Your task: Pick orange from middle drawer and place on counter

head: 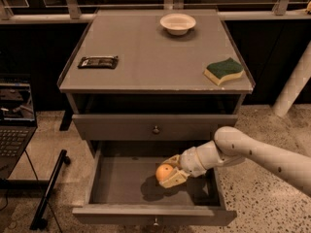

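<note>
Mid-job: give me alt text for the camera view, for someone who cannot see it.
The end effector holds the orange inside the open middle drawer. On the counter above sit a bowl, a sponge and a dark wrapped bar.

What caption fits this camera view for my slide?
Gripper holds the orange inside the open middle drawer, below the counter.

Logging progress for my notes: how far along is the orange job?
Done: the middle drawer stands open. In hand: the gripper is shut on the orange inside the drawer. Left: lift it out and set it on the counter.
</note>
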Action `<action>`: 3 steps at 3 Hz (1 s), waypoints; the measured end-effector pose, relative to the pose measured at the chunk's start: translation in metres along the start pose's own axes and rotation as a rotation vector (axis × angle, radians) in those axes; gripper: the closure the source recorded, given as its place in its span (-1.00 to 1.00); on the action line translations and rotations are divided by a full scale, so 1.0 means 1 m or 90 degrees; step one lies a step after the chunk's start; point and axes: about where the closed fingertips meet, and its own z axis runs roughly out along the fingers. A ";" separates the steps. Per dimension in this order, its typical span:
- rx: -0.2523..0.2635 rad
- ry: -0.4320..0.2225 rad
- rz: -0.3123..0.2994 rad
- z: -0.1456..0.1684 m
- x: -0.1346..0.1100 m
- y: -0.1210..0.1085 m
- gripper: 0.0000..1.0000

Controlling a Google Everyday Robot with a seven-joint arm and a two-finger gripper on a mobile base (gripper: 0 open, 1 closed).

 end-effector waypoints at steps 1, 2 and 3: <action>0.008 0.001 -0.013 -0.007 -0.010 0.008 1.00; 0.058 0.008 -0.059 -0.030 -0.039 0.037 1.00; 0.133 0.038 -0.115 -0.069 -0.082 0.081 1.00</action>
